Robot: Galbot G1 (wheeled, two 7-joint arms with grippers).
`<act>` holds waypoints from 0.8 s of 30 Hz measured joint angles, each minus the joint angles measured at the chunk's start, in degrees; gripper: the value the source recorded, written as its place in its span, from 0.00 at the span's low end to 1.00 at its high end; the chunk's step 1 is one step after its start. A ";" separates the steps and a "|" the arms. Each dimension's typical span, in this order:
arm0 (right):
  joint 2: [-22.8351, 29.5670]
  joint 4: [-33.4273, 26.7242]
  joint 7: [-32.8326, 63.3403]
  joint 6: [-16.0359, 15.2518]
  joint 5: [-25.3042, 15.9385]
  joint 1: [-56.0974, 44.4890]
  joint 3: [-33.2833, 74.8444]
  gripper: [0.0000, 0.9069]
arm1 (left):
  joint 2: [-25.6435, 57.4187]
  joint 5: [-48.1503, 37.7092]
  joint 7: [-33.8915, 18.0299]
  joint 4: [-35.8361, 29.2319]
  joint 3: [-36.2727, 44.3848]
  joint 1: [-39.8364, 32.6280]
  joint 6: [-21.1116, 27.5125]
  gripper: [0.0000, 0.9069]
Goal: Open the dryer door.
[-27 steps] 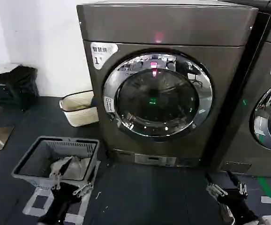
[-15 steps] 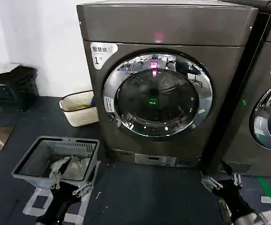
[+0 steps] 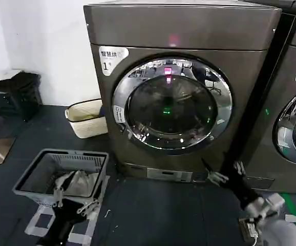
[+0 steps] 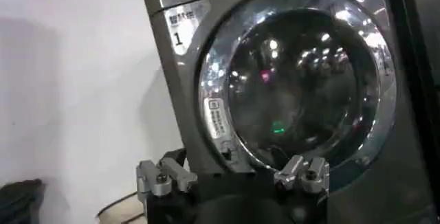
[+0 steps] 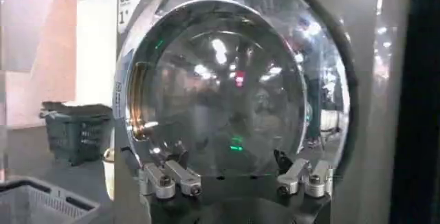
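Hovering below closed dryer door [image 3: 172, 105], right gripper [image 3: 224, 171] spread.

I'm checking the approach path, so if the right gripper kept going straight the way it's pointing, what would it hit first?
Most likely the dryer door: the open right gripper faces its glass with nothing between, though the distance is unclear.

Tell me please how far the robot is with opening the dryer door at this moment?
Nothing is done yet: the dryer door sits shut, flush in the dryer. In hand: the right gripper is raised, fingers open, near the dryer's lower right front corner, touching nothing. The left gripper waits low beside the laundry basket, also open. Left to do: reach the door, grip it and swing it open.
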 joint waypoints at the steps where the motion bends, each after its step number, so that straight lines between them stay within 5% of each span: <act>1: -0.46 -0.79 -0.31 0.23 0.39 1.18 -0.89 1.00 | 0.03 0.00 0.01 -0.09 0.00 0.09 0.02 1.00; 24: -2.85 -16.06 -2.79 2.05 3.71 23.96 -20.31 1.00 | -0.08 0.16 0.16 -0.92 -0.09 0.67 0.07 1.00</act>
